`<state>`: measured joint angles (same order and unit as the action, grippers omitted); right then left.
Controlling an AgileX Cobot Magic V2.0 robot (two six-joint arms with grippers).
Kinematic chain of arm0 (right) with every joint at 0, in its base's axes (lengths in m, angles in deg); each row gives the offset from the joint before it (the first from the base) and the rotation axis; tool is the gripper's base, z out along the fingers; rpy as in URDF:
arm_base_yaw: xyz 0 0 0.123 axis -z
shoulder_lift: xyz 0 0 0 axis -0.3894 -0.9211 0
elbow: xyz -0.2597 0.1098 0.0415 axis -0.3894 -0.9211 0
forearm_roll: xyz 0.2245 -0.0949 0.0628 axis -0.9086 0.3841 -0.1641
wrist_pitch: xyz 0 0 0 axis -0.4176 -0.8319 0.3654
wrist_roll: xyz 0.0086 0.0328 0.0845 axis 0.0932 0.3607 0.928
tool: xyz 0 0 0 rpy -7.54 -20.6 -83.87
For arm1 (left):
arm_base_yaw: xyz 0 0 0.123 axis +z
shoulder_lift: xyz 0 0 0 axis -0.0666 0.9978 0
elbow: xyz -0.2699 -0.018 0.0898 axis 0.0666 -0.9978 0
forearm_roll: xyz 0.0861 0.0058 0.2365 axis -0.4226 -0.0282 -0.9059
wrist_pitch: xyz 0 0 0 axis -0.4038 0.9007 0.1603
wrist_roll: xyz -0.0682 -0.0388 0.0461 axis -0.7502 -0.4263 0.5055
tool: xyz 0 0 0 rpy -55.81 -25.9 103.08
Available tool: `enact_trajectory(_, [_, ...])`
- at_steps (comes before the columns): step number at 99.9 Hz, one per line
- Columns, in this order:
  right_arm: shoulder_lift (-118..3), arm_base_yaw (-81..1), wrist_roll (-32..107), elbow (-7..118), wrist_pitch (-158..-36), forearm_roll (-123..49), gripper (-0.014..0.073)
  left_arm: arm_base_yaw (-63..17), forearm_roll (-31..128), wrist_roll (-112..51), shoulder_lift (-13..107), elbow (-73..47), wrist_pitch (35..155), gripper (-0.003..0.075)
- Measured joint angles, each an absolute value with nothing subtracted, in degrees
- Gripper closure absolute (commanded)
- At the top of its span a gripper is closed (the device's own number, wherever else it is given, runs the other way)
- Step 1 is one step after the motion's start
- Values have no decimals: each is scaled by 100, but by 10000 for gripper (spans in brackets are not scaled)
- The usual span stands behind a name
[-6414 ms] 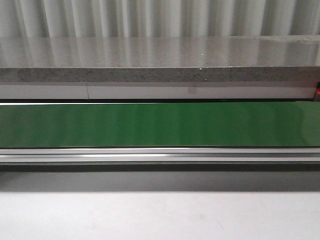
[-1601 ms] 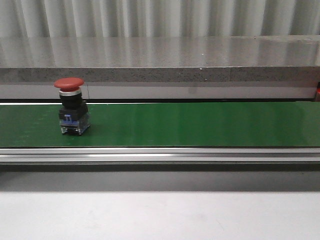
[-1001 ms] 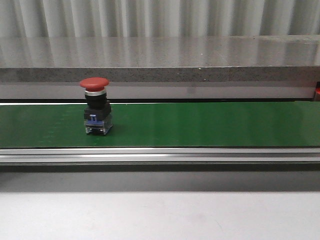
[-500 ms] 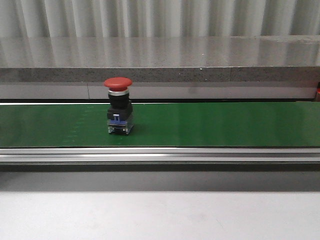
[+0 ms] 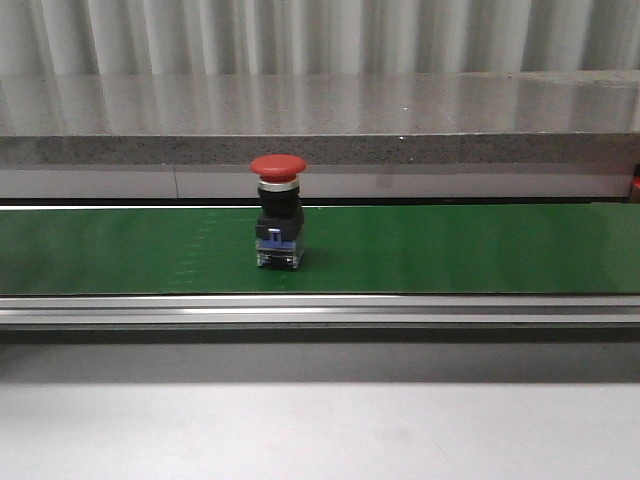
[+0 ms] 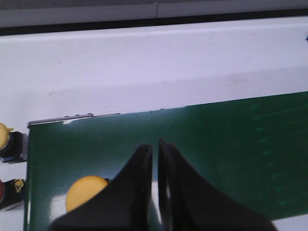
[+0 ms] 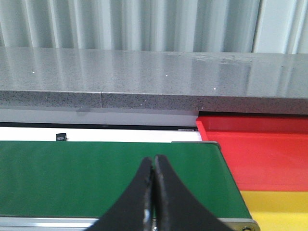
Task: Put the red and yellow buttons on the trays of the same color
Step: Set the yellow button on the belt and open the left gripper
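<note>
A red mushroom-head push button is pictured upright on the green conveyor belt, near the middle of its visible length in the front view, where neither arm is seen. The right gripper is shown with its black fingers pressed together and nothing held between them; the red tray lies just past the belt's end beyond and to one side of those fingertips, with the yellow tray directly adjoining it, and the red button is not visible from this wrist. The left gripper is seen nearly closed, only a thin slit left between its fingers, and empty; a yellow button sits on the belt just beside its fingertips, while another yellow button and a red-capped one rest off the belt's end, further out to the same side. Trouble is judged likely if the grippers are not opened before a grasp is attempted: the tall, narrow red button could be struck and toppled rather than caught. It could also be missed altogether if the belt is running, and be carried off the end. With the two trays set edge to edge, a careless release could leave a button in the wrong colour.
</note>
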<state>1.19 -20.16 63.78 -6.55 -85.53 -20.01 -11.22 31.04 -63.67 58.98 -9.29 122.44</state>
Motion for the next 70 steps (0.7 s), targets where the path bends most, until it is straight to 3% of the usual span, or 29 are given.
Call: enact_trajectory(70, [119, -2026, 6378, -610, -8533, -2001, 659, -1408, 3535, -6355, 1658, -4036, 11765, 740])
